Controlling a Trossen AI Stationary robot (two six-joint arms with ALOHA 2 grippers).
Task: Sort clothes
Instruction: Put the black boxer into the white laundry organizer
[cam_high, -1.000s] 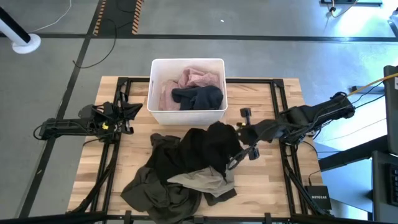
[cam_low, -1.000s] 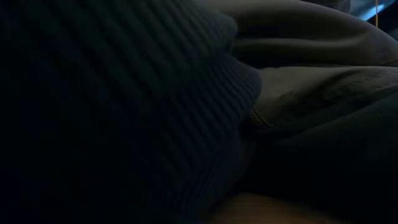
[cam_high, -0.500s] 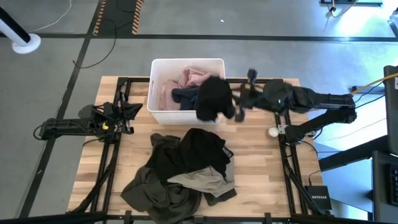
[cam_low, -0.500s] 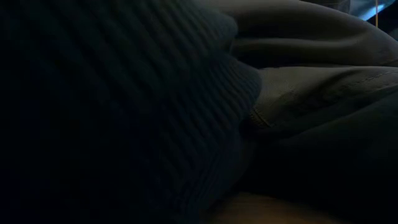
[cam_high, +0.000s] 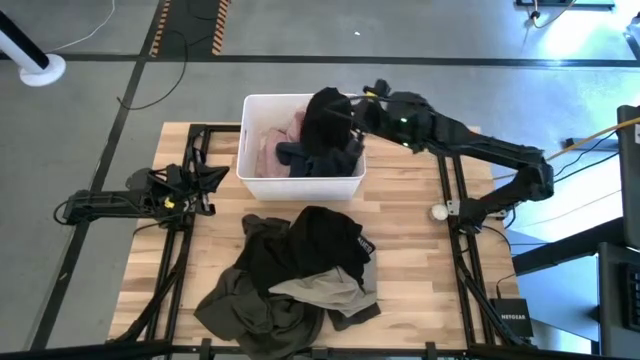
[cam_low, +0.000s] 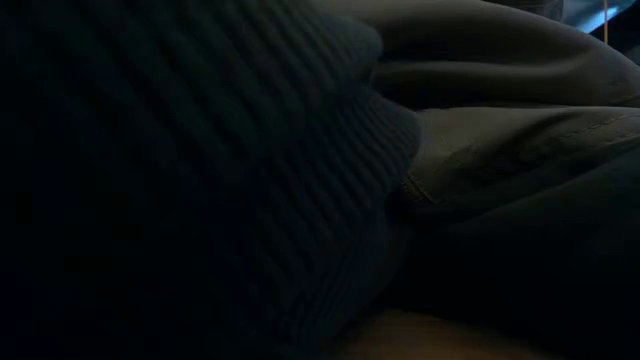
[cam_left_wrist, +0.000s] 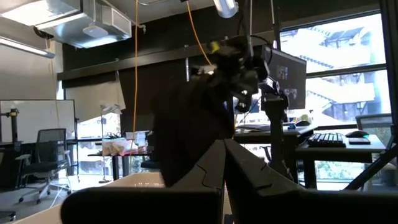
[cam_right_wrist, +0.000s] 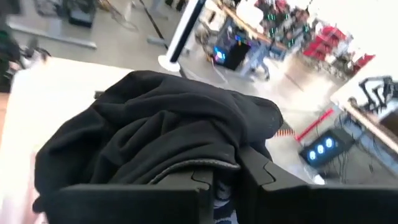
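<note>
Black garment hangs clamped in the right pincer, directly below it lies the white bin.

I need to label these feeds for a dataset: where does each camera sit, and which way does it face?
High: overhead, facing down; both arms, white bin, clothes pile.
Low: table height, blocked by dark fabric; no robot parts.
Left wrist: on the parked left arm, facing across; own left tool.
Right wrist: over the bin; own right tool gripping the black garment.
Shared: that garment shows in high, left wrist and right wrist.
</note>
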